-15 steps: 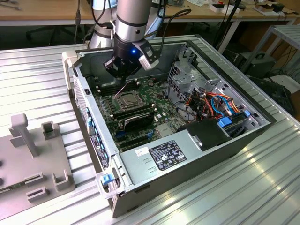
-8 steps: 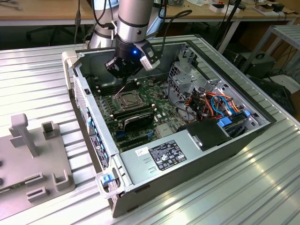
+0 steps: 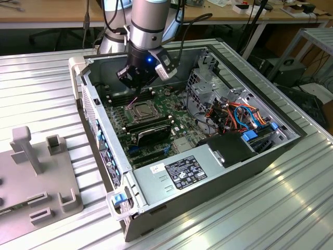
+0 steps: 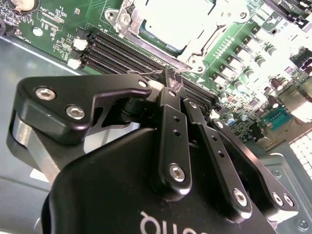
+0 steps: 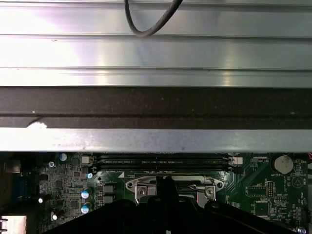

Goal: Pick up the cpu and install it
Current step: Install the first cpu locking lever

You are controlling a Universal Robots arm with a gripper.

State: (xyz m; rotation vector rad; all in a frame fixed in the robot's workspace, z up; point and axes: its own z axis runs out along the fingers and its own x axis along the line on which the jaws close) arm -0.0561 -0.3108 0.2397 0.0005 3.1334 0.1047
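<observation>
Silver arm [image 3: 150,21], blue light; black claw [image 4: 170,90], silver screws, black cable.

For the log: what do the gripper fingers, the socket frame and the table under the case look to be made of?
The fingers look like black-coated metal, satin sheen, with shiny steel screws. The socket frame seems bare bright metal, strongly reflective in the second wrist view. The table looks like ribbed aluminium profile: pale grey with parallel grooves. The cpu shows a dull grey top, probably metal.
</observation>
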